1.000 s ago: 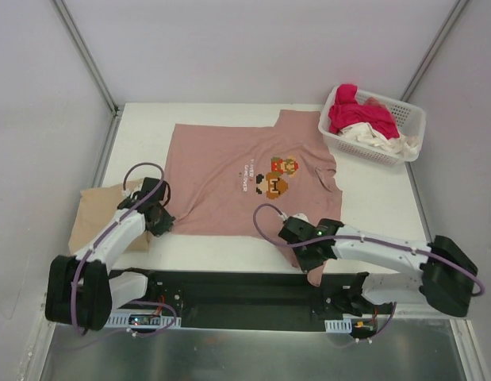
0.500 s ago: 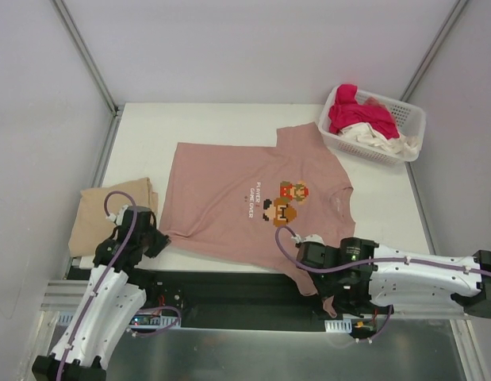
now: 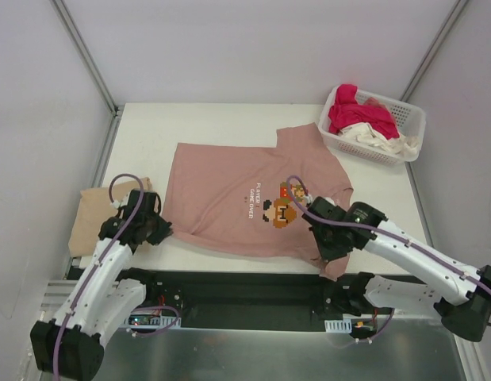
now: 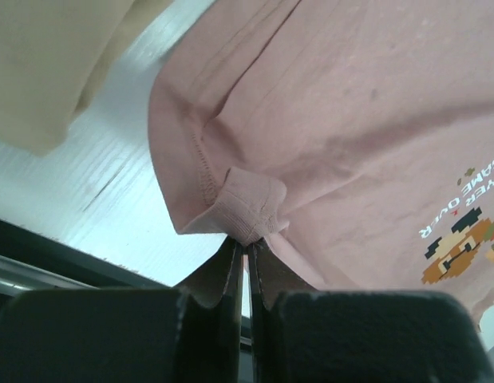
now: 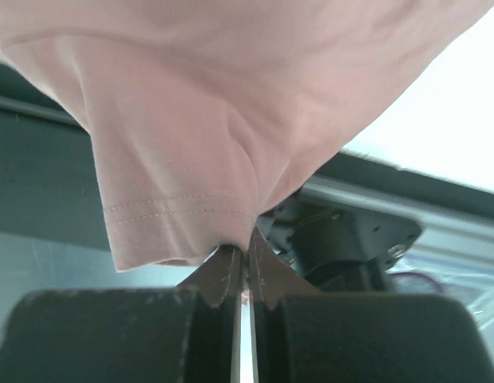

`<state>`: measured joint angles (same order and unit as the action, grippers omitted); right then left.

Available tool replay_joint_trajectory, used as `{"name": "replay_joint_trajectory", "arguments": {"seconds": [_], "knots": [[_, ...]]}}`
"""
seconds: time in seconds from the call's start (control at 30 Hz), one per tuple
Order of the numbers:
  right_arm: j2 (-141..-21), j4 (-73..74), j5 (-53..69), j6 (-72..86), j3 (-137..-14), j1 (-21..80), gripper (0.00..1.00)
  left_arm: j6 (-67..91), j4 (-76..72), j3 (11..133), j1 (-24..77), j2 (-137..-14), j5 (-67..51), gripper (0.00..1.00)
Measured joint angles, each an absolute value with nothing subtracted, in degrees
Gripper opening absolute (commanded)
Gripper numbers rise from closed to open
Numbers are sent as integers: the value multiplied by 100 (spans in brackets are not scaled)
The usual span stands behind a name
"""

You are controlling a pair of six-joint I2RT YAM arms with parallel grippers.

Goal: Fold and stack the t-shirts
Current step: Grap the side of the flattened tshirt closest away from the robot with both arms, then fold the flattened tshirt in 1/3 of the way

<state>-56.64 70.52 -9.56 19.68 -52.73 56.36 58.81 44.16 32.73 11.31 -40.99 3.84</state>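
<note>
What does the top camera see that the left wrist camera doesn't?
Only the top camera shows the white basket holding the magenta-red shirt and cream shirt, the right arm, and the full outline of the pink shirt. Only the left wrist camera shows the left end effector up close, pinched shut on a folded bit of that shirt's stitched hem. Both show the pink shirt, its pixel print, the tan shirt and the white table.

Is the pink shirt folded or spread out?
Spread out: the pink shirt lies open on the table, print up, no fold across it.
</note>
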Motion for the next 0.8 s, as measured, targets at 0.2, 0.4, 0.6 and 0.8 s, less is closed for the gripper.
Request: {"name": "replay_joint_trajectory", "arguments": {"seconds": [0.2, 0.4, 0.6, 0.8], "knots": [[-6595, 6805, -1094, 836, -5959, 4421, 1, 5787, 3951, 3876, 1131, -5253, 521, 0], [-7723, 6486, -1376, -54, -6772, 3625, 1, 5675, 3566, 4558, 1131, -6451, 637, 0], [-9013, 6200, -1431, -985, -7758, 3162, 2, 5621, 3323, 5015, 1131, -7441, 760, 0], [-10230, 6077, -1428, -1610, -8597, 2862, 15, 5621, 3317, 5293, 1129, -7950, 987, 0]]}}
